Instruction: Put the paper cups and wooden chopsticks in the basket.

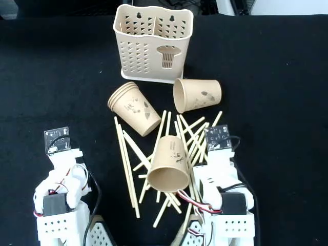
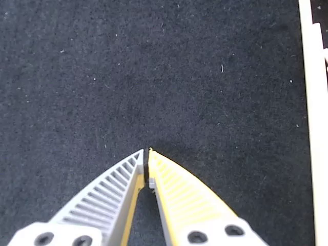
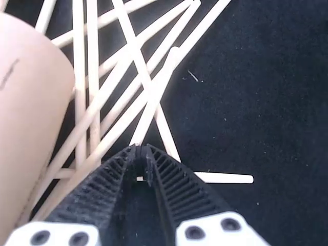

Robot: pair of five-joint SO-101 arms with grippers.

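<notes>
Nothing shows in the basket (image 1: 152,43) yet — paper cups (image 1: 197,95) and wooden chopsticks (image 1: 124,154) lie strewn just in front of it — so the left gripper (image 2: 146,151) and right gripper (image 3: 139,148), both closed empty, likely must open for a first pick.

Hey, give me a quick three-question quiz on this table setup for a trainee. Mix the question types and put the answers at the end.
1. Multiple choice: how is the basket placed?
A) upright
B) tipped on its side
C) held in a gripper

2. True or false: the paper cup on top of the chopsticks stands upright.

3. Fill the gap: the right gripper, above the chopsticks, is ____ (open or shut).

Key:
1. A
2. False. It lies on its side.
3. shut
</notes>
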